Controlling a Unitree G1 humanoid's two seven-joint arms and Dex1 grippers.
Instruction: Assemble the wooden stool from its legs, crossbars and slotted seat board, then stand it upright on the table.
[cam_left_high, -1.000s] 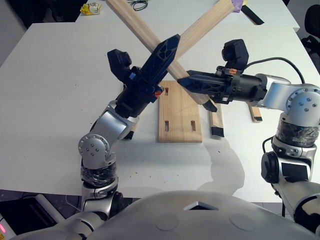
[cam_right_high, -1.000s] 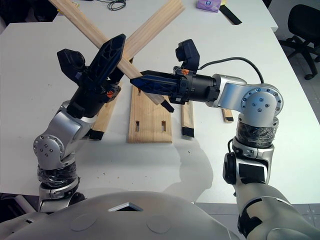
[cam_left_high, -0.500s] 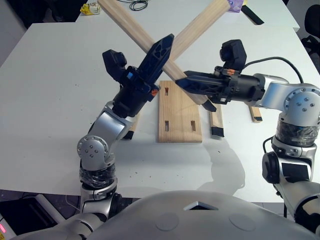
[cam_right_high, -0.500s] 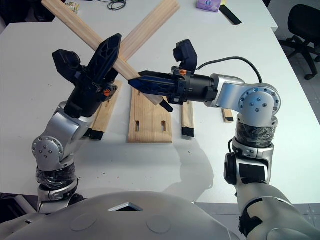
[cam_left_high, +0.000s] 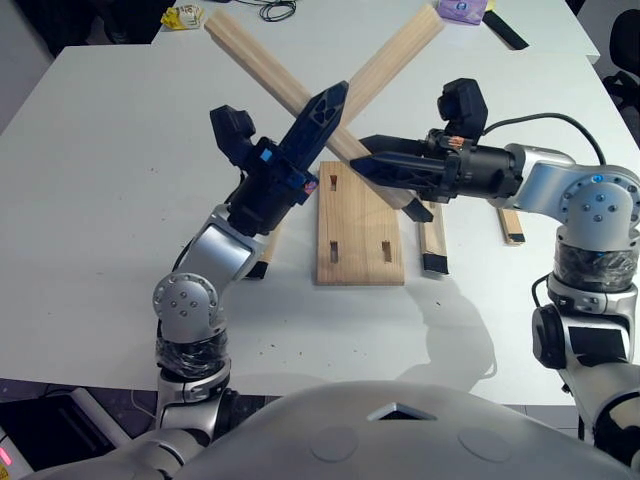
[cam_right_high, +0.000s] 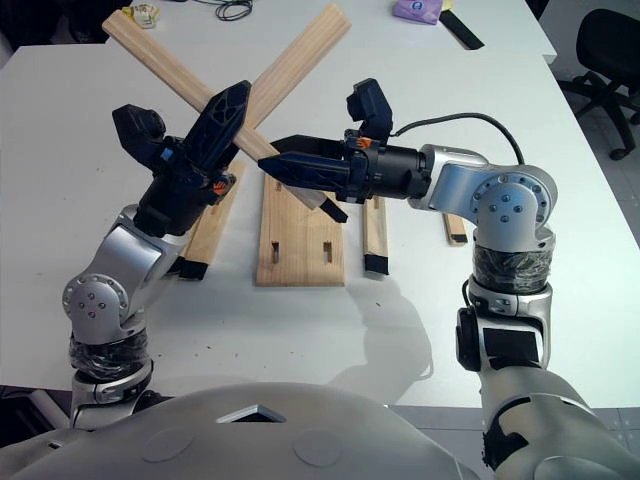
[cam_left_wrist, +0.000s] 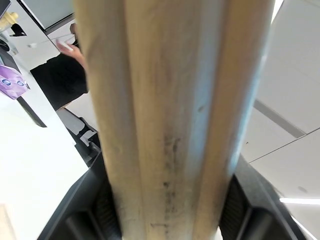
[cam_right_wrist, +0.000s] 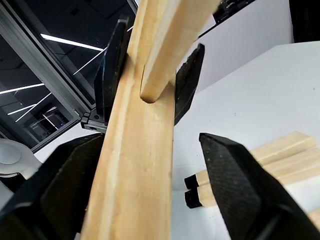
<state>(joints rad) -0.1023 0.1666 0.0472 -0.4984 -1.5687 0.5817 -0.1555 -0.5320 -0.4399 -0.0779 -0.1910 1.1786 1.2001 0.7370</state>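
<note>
Two long wooden legs cross in an X above the table. My left gripper (cam_left_high: 330, 105) is shut on the leg (cam_left_high: 395, 55) that slants up to the far left, seen close in the left wrist view (cam_left_wrist: 170, 100). My right gripper (cam_left_high: 360, 155) points left and is part open around the same leg (cam_left_high: 255, 55), which slants to the far left and has a black foot near the seat board. In the right wrist view this leg (cam_right_wrist: 135, 165) runs between my fingers and touches the other leg (cam_right_wrist: 170, 35). The slotted seat board (cam_left_high: 360, 235) lies flat below.
A leg with a black foot (cam_left_high: 433, 240) lies right of the board, with a short bar (cam_left_high: 511, 228) beyond it. Another leg (cam_right_high: 205, 235) lies left of the board, under my left arm. A purple packet (cam_left_high: 460, 10), a black bar (cam_left_high: 505, 30) and a yellow item (cam_left_high: 182, 15) sit at the far edge.
Both crossed legs have drawn slightly nearer and lower, so their far ends now show. The right gripper has edged left. The crossing stays above the board.
</note>
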